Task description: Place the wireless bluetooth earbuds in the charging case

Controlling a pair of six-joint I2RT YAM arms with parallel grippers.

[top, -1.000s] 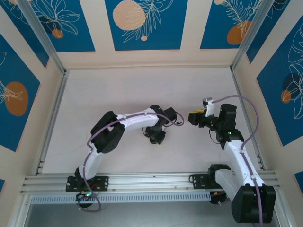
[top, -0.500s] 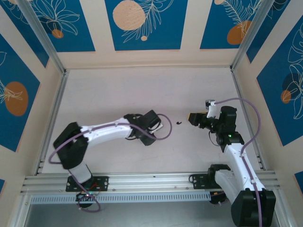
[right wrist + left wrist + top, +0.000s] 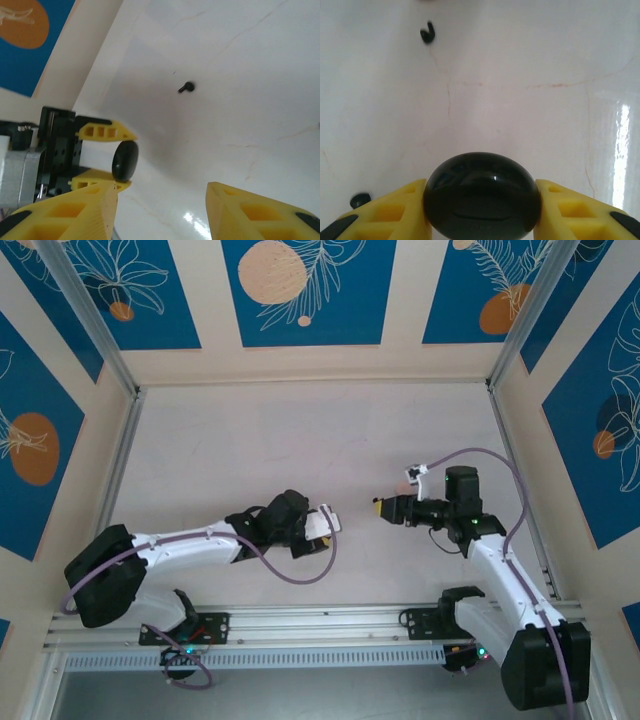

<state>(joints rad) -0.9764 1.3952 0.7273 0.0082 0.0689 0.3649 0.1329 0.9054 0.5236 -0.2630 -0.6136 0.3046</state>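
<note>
Earbuds [image 3: 427, 33] loose on table [image 3: 530, 60] | left tool [image 3: 318, 526] clamps charging case [image 3: 481, 195] | right tool [image 3: 160, 205] spread apart

The charging case [image 3: 481, 185] is smooth, glossy black plastic, the fingers [image 3: 390, 212] of the left end effector [image 3: 481, 202] matt yellow plastic, the table [image 3: 530, 65] pale, sheeny, faintly veined.

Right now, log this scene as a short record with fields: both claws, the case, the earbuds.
left claw: shut on the black round case
right claw: open, empty, facing the left claw
first earbud: loose on the table, ahead of the left claw
second earbud: small dark piece on the table beside the left claw's finger; likely the other earbud
task state: neither earbud is in the case yet
</note>
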